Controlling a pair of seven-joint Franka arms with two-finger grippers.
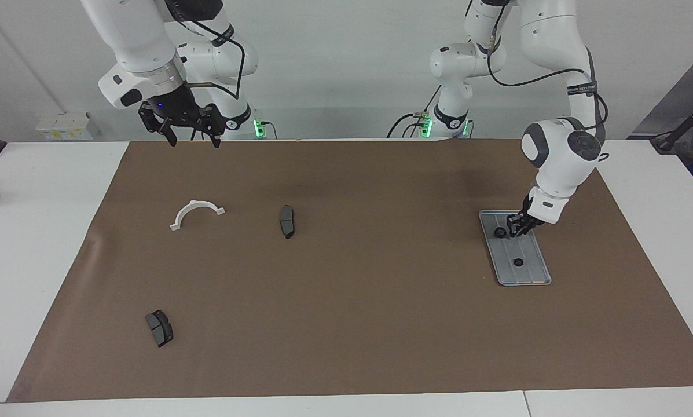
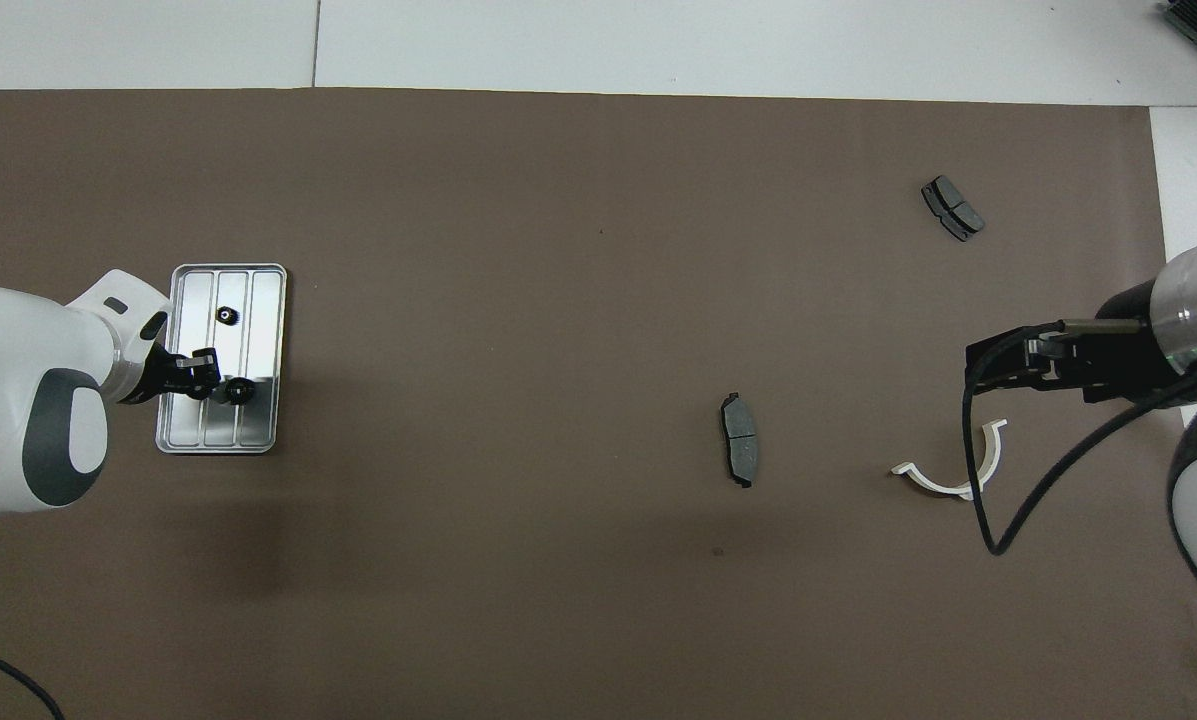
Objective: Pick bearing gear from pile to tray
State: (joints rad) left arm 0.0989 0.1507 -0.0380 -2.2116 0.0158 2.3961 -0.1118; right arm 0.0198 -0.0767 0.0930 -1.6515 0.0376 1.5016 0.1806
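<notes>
Left gripper point(image 1: 518, 229): nearly closed, holding an object, above tray point(image 1: 534, 272)
Bearing gear point(image 1: 500, 233): in tray, just beside fingertips
Right gripper point(image 1: 190, 138): spread wide, empty, waiting
Advice: release, then lift straight, avoid nudging gear

both arms: upper links cut off at the top of the facing view | right arm: runs off the overhead view's edge | left gripper point(image 1: 519, 227): fingertips too small to read, grip unclear | two black rings point(image 2: 239, 392) point(image 2: 226, 315) on tray point(image 2: 263, 360): teeth or bore too small to tell
</notes>
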